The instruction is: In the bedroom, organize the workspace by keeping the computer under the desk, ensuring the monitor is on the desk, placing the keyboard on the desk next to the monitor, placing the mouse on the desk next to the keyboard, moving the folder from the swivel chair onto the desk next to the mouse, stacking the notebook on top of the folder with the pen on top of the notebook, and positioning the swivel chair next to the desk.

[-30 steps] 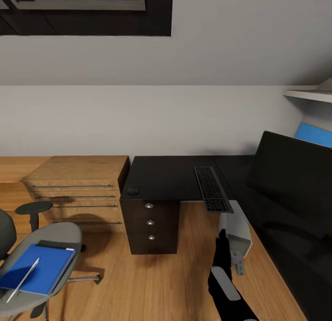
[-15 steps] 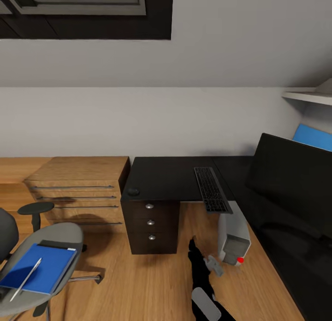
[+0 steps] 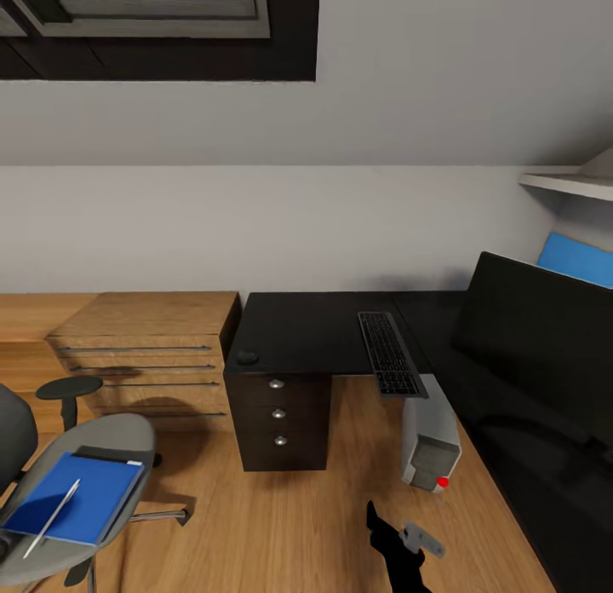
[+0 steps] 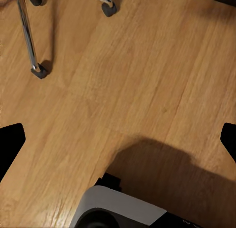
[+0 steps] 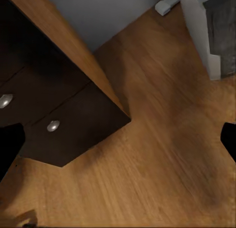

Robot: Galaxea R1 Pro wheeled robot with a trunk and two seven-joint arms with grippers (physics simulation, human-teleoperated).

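Black glossy desk point(image 3: 306, 329) was landmark. Monitor point(image 3: 545, 337) stood on its right wing; computer point(image 3: 430, 440) below desk edge. Blue folder point(image 3: 72, 499) lay on swivel chair point(image 3: 94, 457), far left of desk, long axis pointing toward desk. Keyboard point(image 3: 390, 352) overhung desk front. Right gripper point(image 3: 409, 544) hung low before desk; fingers spread wide in wrist view. Left gripper also open wide, judged nearer to folder.

Open wood floor point(image 3: 272, 525) at 6 o'clock | desk point(image 3: 306, 329) drawers block 12 o'clock | computer point(image 3: 430, 444) stands at 2 o'clock | swivel chair point(image 3: 85, 474) occupies 9 o'clock | monitor point(image 3: 536, 337) walls 3 o'clock
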